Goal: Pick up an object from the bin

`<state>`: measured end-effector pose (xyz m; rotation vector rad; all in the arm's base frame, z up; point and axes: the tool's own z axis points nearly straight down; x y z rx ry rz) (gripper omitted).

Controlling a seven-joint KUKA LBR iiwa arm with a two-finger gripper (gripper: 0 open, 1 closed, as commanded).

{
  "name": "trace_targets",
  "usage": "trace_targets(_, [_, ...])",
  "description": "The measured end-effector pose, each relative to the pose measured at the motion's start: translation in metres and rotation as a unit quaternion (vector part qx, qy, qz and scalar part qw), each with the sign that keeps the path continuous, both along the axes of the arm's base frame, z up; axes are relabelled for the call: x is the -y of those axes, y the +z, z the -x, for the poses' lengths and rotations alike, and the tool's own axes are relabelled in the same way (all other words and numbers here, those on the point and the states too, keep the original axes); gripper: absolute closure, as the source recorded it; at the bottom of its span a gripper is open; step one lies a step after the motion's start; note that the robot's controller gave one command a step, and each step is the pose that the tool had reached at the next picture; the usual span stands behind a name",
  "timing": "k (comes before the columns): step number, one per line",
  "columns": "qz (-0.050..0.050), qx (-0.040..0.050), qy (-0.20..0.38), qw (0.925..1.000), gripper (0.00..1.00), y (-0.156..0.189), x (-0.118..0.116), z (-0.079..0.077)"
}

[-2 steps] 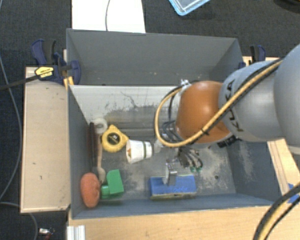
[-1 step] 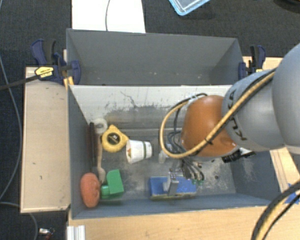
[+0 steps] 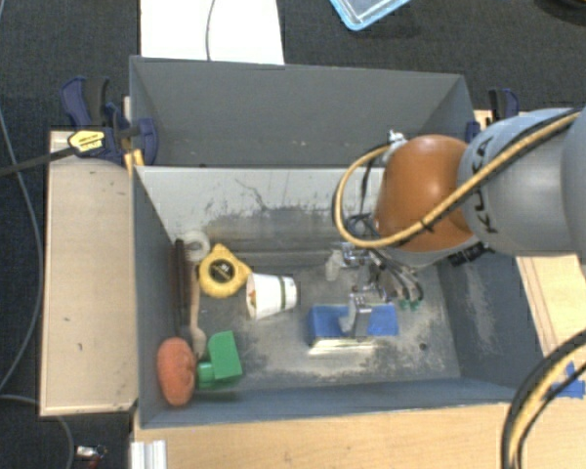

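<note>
**Tool low on the blue block**

The grey bin [image 3: 293,115] has sloping walls, so its things lie on the flat bottom. The arm [image 3: 527,193] leans in from the right to put the tool [image 3: 359,313] on the flat blue block [image 3: 324,321] mid-bin. Whether the tool grips it cannot be told. A white cup [image 3: 272,294] lies just to the left.

Black letters [image 3: 482,208] reading "KU" stand on the grey arm [image 3: 542,198] beside its orange cover [image 3: 420,189]; a cable [image 3: 513,145] crosses the rest of the word; nothing in the bin [image 3: 293,115] bears writing that can be read.
</note>
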<state>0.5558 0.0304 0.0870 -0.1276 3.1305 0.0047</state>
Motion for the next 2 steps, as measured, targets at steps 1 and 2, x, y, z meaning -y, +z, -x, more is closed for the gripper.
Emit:
trace_targets(1, [0.000,-0.0022,-0.019,0.9998,0.00,0.069,0.025,-0.013])
trace_targets(2, [0.000,0.0031,-0.028,0.9996,0.00,0.033,0.017,0.015])
